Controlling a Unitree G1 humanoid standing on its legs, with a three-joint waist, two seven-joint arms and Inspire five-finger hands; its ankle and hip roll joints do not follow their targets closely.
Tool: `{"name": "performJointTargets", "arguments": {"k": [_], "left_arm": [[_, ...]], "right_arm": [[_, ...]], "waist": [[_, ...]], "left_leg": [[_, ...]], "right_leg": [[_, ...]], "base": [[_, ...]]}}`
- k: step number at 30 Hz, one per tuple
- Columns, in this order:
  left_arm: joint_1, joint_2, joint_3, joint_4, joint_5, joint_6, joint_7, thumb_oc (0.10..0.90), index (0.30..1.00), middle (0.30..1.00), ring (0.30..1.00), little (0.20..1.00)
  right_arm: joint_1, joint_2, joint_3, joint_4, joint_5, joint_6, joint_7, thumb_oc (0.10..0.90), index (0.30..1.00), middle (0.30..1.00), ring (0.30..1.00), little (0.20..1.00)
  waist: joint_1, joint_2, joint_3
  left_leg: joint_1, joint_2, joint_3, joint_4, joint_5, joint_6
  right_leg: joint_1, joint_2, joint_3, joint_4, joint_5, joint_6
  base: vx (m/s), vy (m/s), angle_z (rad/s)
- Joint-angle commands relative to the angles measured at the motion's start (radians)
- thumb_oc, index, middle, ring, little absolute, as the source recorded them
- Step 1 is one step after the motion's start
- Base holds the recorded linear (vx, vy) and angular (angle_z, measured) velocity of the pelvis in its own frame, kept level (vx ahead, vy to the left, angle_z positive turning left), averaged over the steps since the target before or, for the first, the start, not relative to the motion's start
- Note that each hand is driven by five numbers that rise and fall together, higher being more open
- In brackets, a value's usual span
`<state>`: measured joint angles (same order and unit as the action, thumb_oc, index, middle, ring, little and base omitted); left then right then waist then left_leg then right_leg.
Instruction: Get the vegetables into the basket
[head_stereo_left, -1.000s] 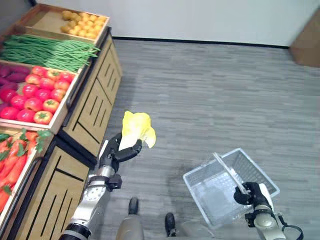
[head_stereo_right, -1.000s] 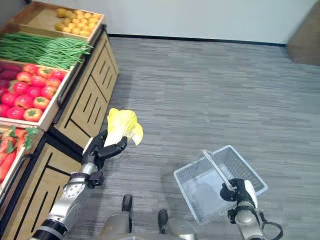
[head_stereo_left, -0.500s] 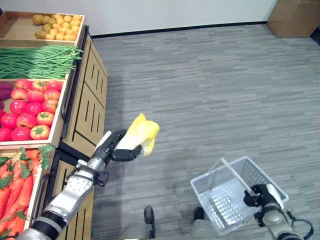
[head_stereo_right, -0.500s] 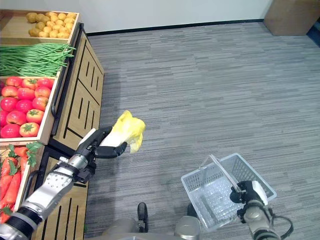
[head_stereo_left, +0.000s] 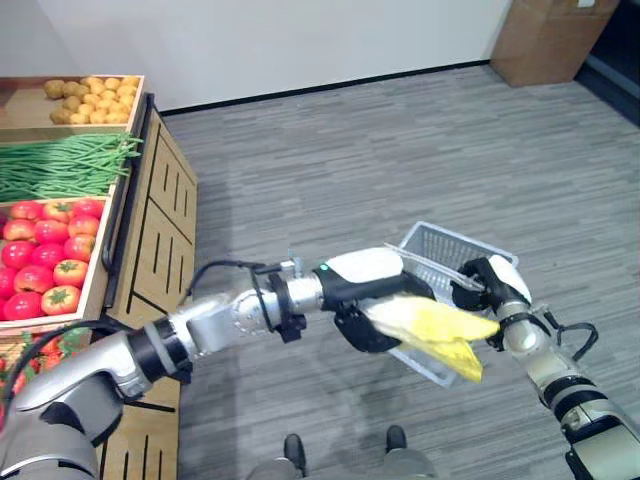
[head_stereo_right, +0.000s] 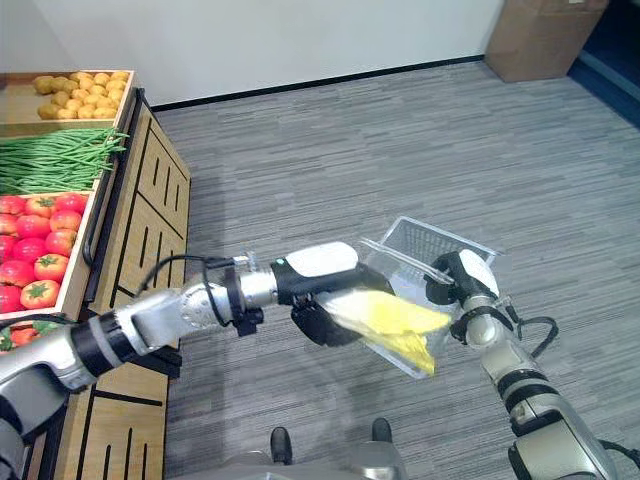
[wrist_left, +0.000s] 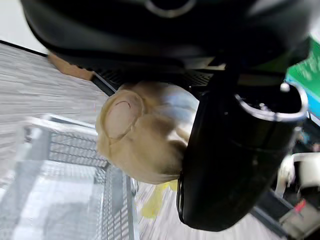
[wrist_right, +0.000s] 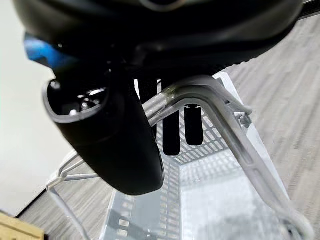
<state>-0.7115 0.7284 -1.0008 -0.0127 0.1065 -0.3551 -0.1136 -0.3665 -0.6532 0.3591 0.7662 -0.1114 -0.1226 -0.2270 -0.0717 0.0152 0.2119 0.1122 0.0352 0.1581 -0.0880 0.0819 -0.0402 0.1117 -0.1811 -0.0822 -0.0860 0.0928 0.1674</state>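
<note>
cabbage hanging right beside the basket

left hand fingers are curled round the pale stem end of a yellow leafy cabbage head, hanging at the pale plastic basket's 6 o'clock rim. right hand is clamped on the basket handle. leaves look light, floppy, bruisable, so holding the firm base seems smart.

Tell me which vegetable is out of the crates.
The yellow cabbage: the left hand holds it beside the basket, while beans, tomatoes and potatoes lie in crates.
</note>
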Motion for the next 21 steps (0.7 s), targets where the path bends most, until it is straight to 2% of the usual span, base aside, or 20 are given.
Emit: {"name": "performJointTargets", "arguments": {"k": [1, 6, 7, 12, 13, 16, 19, 20, 21], "left_arm": [[-0.017, -0.047, 0.095, 0.077, 0.073, -0.060, 0.126, 0.400, 0.300, 0.300, 0.300, 0.300], [0.031, -0.160, 0.127, 0.213, 0.239, -0.030, 0.198, 0.400, 0.300, 0.300, 0.300, 0.300], [0.044, -0.192, 0.133, 0.275, 0.307, -0.015, 0.239, 0.400, 0.300, 0.300, 0.300, 0.300], [0.063, -0.232, 0.154, 0.371, 0.448, 0.018, 0.308, 0.400, 0.300, 0.300, 0.300, 0.300], [0.071, -0.250, 0.166, 0.423, 0.508, 0.036, 0.344, 0.400, 0.300, 0.300, 0.300, 0.300], [0.078, -0.255, 0.188, 0.461, 0.562, 0.058, 0.379, 0.400, 0.300, 0.300, 0.300, 0.300], [0.102, -0.267, 0.233, 0.526, 0.652, 0.120, 0.449, 0.400, 0.300, 0.300, 0.300, 0.300], [0.106, -0.274, 0.239, 0.554, 0.680, 0.142, 0.462, 0.686, 0.701, 0.701, 0.701, 0.701], [0.109, -0.291, 0.249, 0.590, 0.714, 0.179, 0.455, 0.900, 1.000, 1.000, 1.000, 1.000]], "right_arm": [[-0.149, -0.011, -0.005, -0.080, 0.031, -0.101, -0.100, 0.400, 0.300, 0.300, 0.300, 0.300], [-0.126, 0.027, -0.015, -0.231, 0.064, -0.126, -0.093, 0.400, 0.300, 0.300, 0.300, 0.300], [-0.098, 0.038, -0.027, -0.294, 0.086, -0.141, -0.082, 0.400, 0.300, 0.300, 0.300, 0.300], [-0.023, 0.053, -0.050, -0.398, 0.141, -0.171, -0.048, 0.400, 0.300, 0.300, 0.300, 0.300], [0.019, 0.054, -0.055, -0.465, 0.169, -0.186, -0.026, 0.400, 0.300, 0.300, 0.300, 0.300], [0.073, 0.052, -0.059, -0.540, 0.198, -0.205, 0.003, 0.400, 0.300, 0.300, 0.300, 0.300], [0.153, 0.056, -0.066, -0.618, 0.250, -0.220, 0.047, 0.400, 0.300, 0.300, 0.300, 0.300], [0.170, 0.055, -0.062, -0.633, 0.250, -0.223, 0.053, 0.400, 0.300, 0.300, 0.300, 0.300], [0.198, 0.051, -0.068, -0.653, 0.243, -0.221, 0.058, 0.400, 0.300, 0.300, 0.300, 0.300]], "waist": [[0.021, -0.054, -0.092], [0.015, -0.062, -0.092], [0.011, -0.063, -0.093], [0.001, -0.067, -0.097], [-0.004, -0.067, -0.096], [-0.011, -0.069, -0.096], [-0.018, -0.074, -0.094], [-0.020, -0.074, -0.094], [-0.023, -0.075, -0.093]], "left_leg": [[0.033, 0.048, -0.018, 0.035, -0.112, -0.045], [0.029, 0.045, -0.018, 0.019, -0.100, -0.042], [0.029, 0.045, -0.019, 0.015, -0.098, -0.042], [0.032, 0.047, -0.016, 0.010, -0.100, -0.040], [0.034, 0.048, -0.013, 0.010, -0.101, -0.040], [0.034, 0.051, -0.008, 0.010, -0.101, -0.042], [0.038, 0.055, -0.001, 0.012, -0.103, -0.045], [0.039, 0.056, 0.000, 0.012, -0.104, -0.046], [0.038, 0.058, 0.002, 0.014, -0.104, -0.047]], "right_leg": [[-0.061, -0.048, 0.024, 0.049, -0.016, 0.069], [-0.071, -0.047, 0.025, 0.046, -0.007, 0.067], [-0.074, -0.046, 0.025, 0.050, -0.009, 0.066], [-0.077, -0.044, 0.027, 0.052, -0.012, 0.064], [-0.079, -0.042, 0.030, 0.052, -0.015, 0.064], [-0.083, -0.040, 0.033, 0.053, -0.017, 0.063], [-0.082, -0.035, 0.039, 0.051, -0.021, 0.062], [-0.082, -0.034, 0.040, 0.050, -0.022, 0.060], [-0.083, -0.032, 0.042, 0.049, -0.024, 0.058]], "base": [[0.00, 0.000, 0.00], [0.00, 0.000, 0.00], [0.00, 0.000, 0.00], [0.01, -0.002, 0.00], [0.00, 0.000, 0.00], [0.00, 0.000, 0.00], [0.02, -0.028, -0.08], [0.01, -0.036, -0.14], [0.01, -0.040, -0.12]]}}
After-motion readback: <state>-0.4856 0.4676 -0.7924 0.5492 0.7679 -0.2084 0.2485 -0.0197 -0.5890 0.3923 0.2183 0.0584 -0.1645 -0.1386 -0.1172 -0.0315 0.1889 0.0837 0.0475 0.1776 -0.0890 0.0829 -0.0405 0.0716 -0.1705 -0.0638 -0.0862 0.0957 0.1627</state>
